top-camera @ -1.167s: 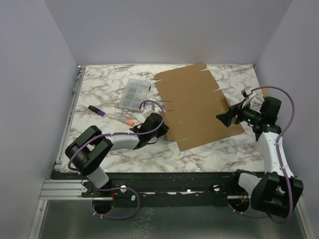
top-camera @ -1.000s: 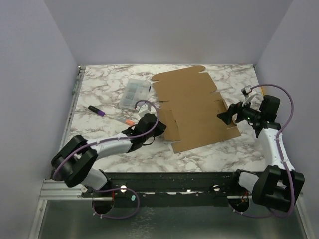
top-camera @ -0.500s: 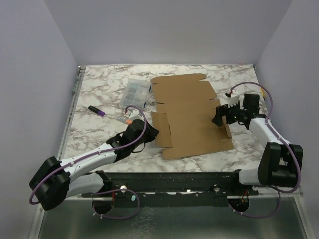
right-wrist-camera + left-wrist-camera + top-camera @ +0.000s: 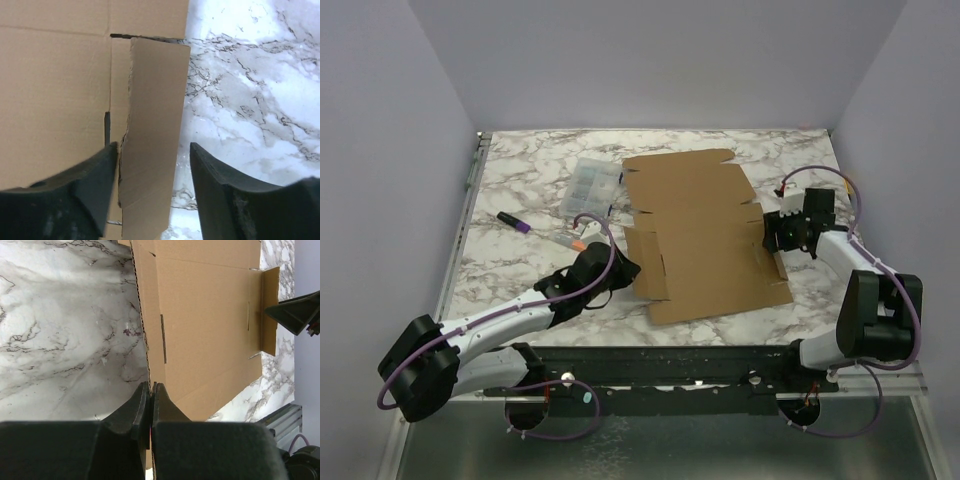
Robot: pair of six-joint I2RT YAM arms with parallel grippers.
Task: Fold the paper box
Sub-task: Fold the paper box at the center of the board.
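Raised above the table, the left end effector (image 4: 151, 390) is clamping the corrugated brown edge of the paper box (image 4: 210, 315). The right end effector (image 4: 152, 165) is straddling a raised flap (image 4: 150, 100), jaws apart.

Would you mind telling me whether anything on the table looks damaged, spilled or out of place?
Nothing looks damaged or spilled. The paper box just lies slightly askew on the table, its side flaps lifted at the left gripper and right gripper.
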